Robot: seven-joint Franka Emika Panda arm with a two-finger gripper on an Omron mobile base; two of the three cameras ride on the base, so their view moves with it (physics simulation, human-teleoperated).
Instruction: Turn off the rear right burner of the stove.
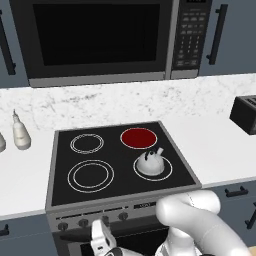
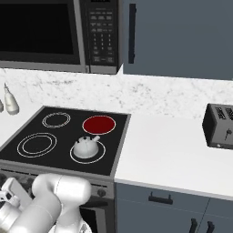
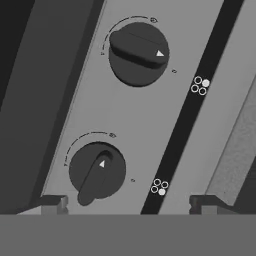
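The white arm folds low in front of the stove (image 1: 122, 165), its elbow bulging at the near edge and its wrist dropped down to the knob panel. The end effector (image 3: 127, 201) faces that panel head-on, fingertips spread wide apart and gripping nothing; one fingertip (image 3: 52, 202) sits at the lower left of the hand view, the other at the lower right.

Two dark knobs lie between the fingertips' line of sight. The upper knob (image 3: 138, 51) has its bar handle lying across the panel, white arrow at its right end in the hand view. The lower knob (image 3: 97, 171) has its handle running diagonally, from the arrow near its middle down to the lower left. Beside each knob, on a black strip, is a small four-circle burner mark with one circle filled.

The rear right burner (image 1: 138, 138) is a solid red disc at the far right of the black glass. Just in front of it, a silver kettle (image 1: 150, 162) stands on the near right ring. A black toaster (image 2: 219, 126) sits on the bench (image 2: 168, 150) well to the right, and a microwave (image 1: 95, 37) hangs above.
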